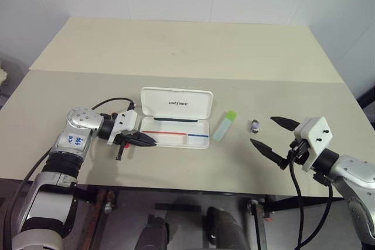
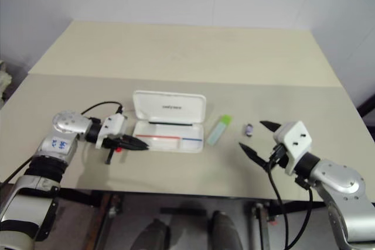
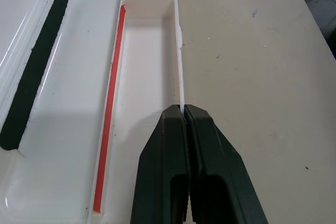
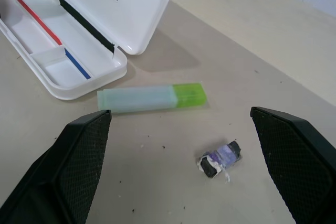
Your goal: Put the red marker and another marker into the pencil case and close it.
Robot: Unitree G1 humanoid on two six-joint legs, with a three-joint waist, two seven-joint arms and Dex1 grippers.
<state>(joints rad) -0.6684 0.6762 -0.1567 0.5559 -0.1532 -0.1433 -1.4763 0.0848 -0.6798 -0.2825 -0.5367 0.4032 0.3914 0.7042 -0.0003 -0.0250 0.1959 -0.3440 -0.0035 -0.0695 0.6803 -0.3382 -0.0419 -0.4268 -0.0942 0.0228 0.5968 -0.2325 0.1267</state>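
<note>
The white pencil case (image 1: 176, 118) lies open near the middle of the tan table (image 1: 187, 51). Its lid stands up at the back, with small dark letters on it. The inner tray has a red stripe and a blue stripe.

The left gripper (image 1: 145, 140) is at the left end of the case, just over the tray's near corner. Its two black fingers (image 3: 184, 171) are pressed tight together. In the left wrist view their tips sit right at the thin front wall of the tray. Something small with a bit of red (image 2: 111, 151) lies on the table under this gripper. It may be the red marker, but it is too small to tell for sure.

The pale green marker (image 4: 149, 98) lies flat on the table just to the right of the case, not touching it. Its brighter green cap points away from the robot.

A small purple and white scrap (image 4: 220, 159) lies a little further right, near the marker.

The right gripper (image 1: 268, 133) hangs over the table on the right side, beside the scrap. Its fingers are spread wide apart and hold nothing.
</note>
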